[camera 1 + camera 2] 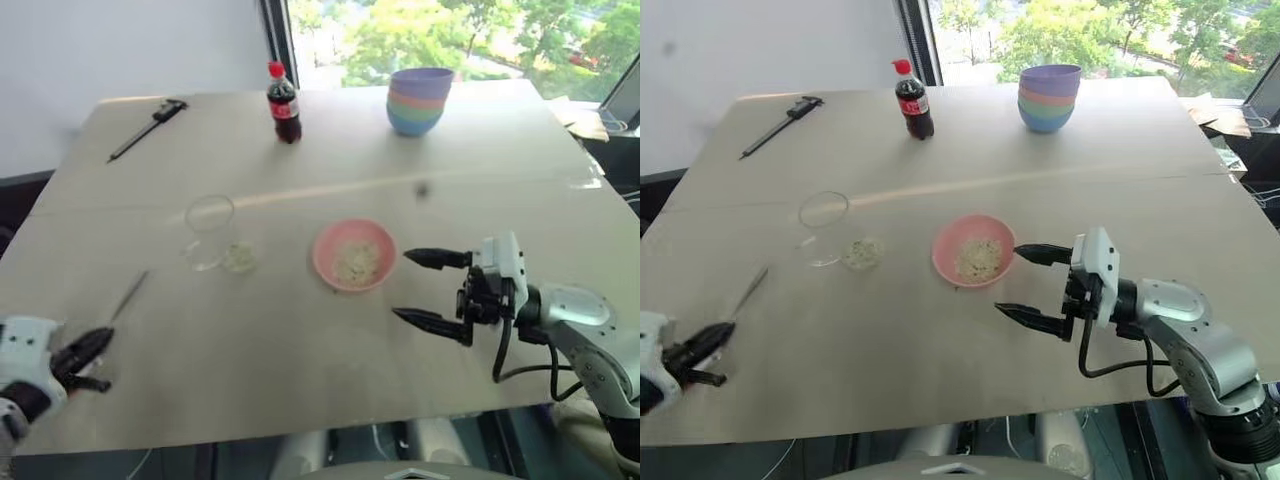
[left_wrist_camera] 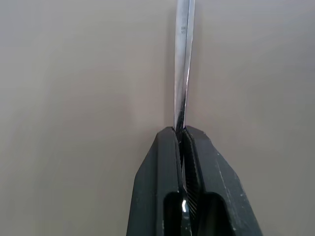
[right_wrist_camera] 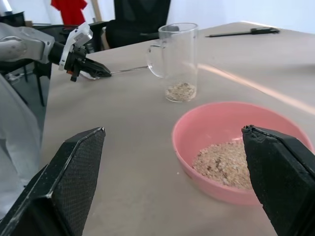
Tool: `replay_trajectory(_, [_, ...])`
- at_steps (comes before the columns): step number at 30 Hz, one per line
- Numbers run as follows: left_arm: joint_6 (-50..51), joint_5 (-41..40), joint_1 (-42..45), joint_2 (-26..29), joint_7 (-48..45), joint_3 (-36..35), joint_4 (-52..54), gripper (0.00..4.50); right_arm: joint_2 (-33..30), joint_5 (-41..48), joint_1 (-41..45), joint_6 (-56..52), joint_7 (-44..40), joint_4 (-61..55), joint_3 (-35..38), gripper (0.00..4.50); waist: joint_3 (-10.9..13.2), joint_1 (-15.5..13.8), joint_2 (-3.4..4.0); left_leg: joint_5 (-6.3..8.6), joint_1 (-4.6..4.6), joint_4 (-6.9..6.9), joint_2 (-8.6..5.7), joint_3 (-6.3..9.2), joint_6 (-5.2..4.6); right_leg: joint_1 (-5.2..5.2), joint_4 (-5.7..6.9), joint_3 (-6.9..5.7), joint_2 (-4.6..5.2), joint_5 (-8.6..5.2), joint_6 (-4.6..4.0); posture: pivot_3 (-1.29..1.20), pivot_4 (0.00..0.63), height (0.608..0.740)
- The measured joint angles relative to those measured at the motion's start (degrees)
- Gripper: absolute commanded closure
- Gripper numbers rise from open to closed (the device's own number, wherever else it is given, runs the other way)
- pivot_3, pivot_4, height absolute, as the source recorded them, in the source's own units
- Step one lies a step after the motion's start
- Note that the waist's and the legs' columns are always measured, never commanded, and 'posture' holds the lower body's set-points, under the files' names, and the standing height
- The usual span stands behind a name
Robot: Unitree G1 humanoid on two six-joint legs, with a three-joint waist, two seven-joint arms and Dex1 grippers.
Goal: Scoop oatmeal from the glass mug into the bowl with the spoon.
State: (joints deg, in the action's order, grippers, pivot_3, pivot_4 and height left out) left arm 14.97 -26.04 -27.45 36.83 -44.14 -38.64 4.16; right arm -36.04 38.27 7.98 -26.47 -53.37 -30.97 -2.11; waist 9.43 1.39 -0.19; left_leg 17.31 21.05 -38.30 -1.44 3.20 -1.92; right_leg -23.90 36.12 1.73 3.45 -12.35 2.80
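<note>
The slim silver spoon [image 1: 130,295] is at the table's near left, its handle pointing toward the glass mug. My left gripper [image 1: 88,352] is shut on its neck. The clear glass mug [image 1: 211,232] stands upright left of centre, with a little pale oatmeal [image 3: 180,91] in its bottom. To its right is the pink bowl [image 1: 330,262], holding a flat heap of oatmeal [image 1: 356,263]. Just right of the bowl, above the table, my right gripper [image 1: 400,285] is open, pointing left at it with nothing between its fingers [image 3: 74,182].
At the far side of the table stand a dark cola bottle [image 1: 284,105] and a stack of coloured bowls [image 1: 420,100]. A dark caliper-like tool [image 1: 148,128] lies at the far left. The table's front edge [image 1: 300,430] runs close below both grippers.
</note>
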Motion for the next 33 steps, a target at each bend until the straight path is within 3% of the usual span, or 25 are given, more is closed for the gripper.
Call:
replay_trajectory(5, [2.96,-5.38,-14.68,-10.12,0.96,1.51,22.46,4.42,-0.13,-0.01,0.20,0.01,-1.53,0.43,-0.67,0.00,-0.15,-0.79,-0.43,0.01,0.14,-0.03,0.05,0.18,0.00,0.01,-0.16,-0.33,0.04,-0.13,-0.22,0.00,0.150,0.740])
replay_trajectory(8, [2.71,-5.81,-19.94,-11.89,0.54,1.51,28.50,4.42,-0.07,-0.01,0.39,0.00,-2.40,0.72,-1.53,0.00,-0.11,-1.22,-0.36,-0.01,0.14,-0.05,0.04,0.26,0.00,0.03,-0.16,-0.46,-0.01,-0.16,-0.27,0.00,0.150,0.740])
replay_trajectory(14, [0.55,-4.86,-21.88,-13.34,0.46,5.01,34.31,4.42,-0.01,-1.35,1.84,-0.89,-2.11,2.28,-3.39,0.00,-0.09,-1.31,-0.40,-0.02,0.11,-0.17,0.02,0.25,-0.02,0.15,-0.16,-0.69,-0.16,-0.16,-0.25,0.00,0.150,0.740])
replay_trajectory(19, [1.59,-2.64,-14.34,-13.61,5.03,14.89,39.81,4.42,1.35,-0.22,4.95,-8.66,3.62,2.00,-4.75,0.00,-0.09,-1.34,-0.41,-0.03,0.09,-0.24,0.02,0.25,0.01,0.18,-0.13,-0.69,-0.34,-0.14,-0.25,0.00,0.150,0.740])
replay_trajectory(26, [-0.56,13.16,0.81,-12.80,12.80,31.22,39.73,4.42,8.84,10.81,12.85,-28.73,20.24,0.79,-3.29,0.00,-0.09,-0.94,-0.38,-0.04,0.08,-0.17,0.01,0.23,0.02,0.14,-0.10,-0.65,-0.44,0.01,-0.06,0.00,0.150,0.740])
replay_trajectory(31, [-4.84,23.02,7.34,-13.43,17.76,36.86,35.13,4.42,16.68,16.29,16.71,-36.59,30.50,2.95,-1.73,0.00,-0.09,-0.91,-0.34,-0.04,0.12,-0.14,-0.01,0.28,0.03,0.09,-0.09,-0.68,-0.37,0.02,-0.06,0.00,0.150,0.740])
replay_trajectory(33, [-8.13,28.52,10.59,-14.76,20.52,41.01,31.48,4.42,25.60,19.66,19.66,-40.20,39.88,8.02,1.34,0.00,-0.09,-0.73,-0.33,-0.05,0.16,-0.12,-0.03,0.25,0.04,-0.02,-0.02,-0.62,-0.33,0.03,-0.05,0.00,0.150,0.740])
